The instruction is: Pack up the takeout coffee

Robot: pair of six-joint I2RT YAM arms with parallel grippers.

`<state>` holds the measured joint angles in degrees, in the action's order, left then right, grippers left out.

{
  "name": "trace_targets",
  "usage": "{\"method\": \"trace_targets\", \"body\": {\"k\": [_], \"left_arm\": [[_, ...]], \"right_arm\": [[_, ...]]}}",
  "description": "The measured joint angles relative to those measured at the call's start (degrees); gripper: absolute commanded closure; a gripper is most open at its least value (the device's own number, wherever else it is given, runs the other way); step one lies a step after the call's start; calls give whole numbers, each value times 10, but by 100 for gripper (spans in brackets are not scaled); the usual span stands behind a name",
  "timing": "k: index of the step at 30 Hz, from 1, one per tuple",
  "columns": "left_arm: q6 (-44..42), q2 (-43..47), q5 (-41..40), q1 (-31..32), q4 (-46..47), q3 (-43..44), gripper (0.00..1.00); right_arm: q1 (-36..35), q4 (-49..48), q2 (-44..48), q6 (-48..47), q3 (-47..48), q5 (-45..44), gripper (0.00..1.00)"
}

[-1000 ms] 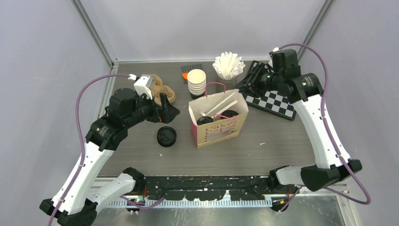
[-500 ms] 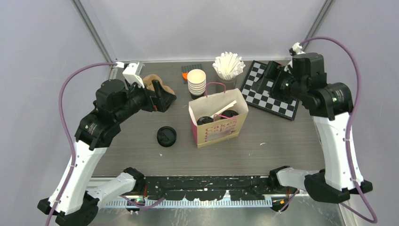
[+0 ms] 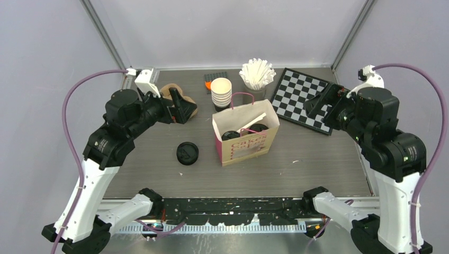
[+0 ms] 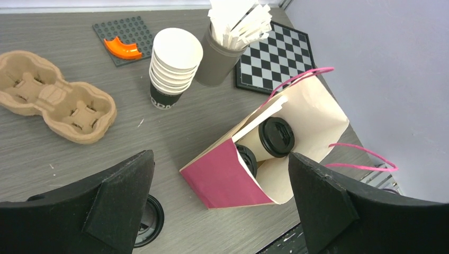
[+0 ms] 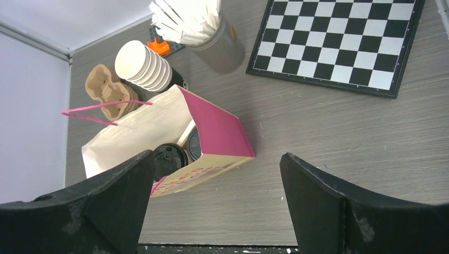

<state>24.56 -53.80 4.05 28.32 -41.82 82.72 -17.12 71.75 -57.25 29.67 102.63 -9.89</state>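
A cream paper bag (image 3: pixel 247 138) with pink sides stands open at the table's middle. Two takeout coffee cups with black lids (image 3: pixel 231 135) (image 3: pixel 258 128) sit inside it. The left wrist view shows both from above, one lid (image 4: pixel 276 136) higher and the other lid (image 4: pixel 247 159) half behind the pink side. My left gripper (image 3: pixel 182 108) hangs open to the bag's left, holding nothing. Over the checkerboard's right edge, my right gripper (image 3: pixel 323 103) is also open and holds nothing. In the right wrist view the lids (image 5: pixel 169 159) (image 5: pixel 194 144) show in the bag's mouth.
A loose black lid (image 3: pixel 187 153) lies left of the bag. Behind it are a cardboard cup carrier (image 3: pixel 177 98), a stack of lidless cups (image 3: pixel 221 92), a holder of white stirrers (image 3: pixel 257 74), a grey baseplate with an orange piece (image 3: pixel 214 80) and a checkerboard (image 3: pixel 304 98).
My right arm has drawn back to the right, away from the bag, and its gripper has opened. My left gripper has shifted a little toward the back of the table.
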Motion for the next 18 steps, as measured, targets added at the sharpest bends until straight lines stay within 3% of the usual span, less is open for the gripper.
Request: {"method": "trace_targets", "body": {"k": [18], "left_arm": [[10,12,3,0,27,-31,0]], "right_arm": [[0,-56,62,35,-83,-11,8]]}}
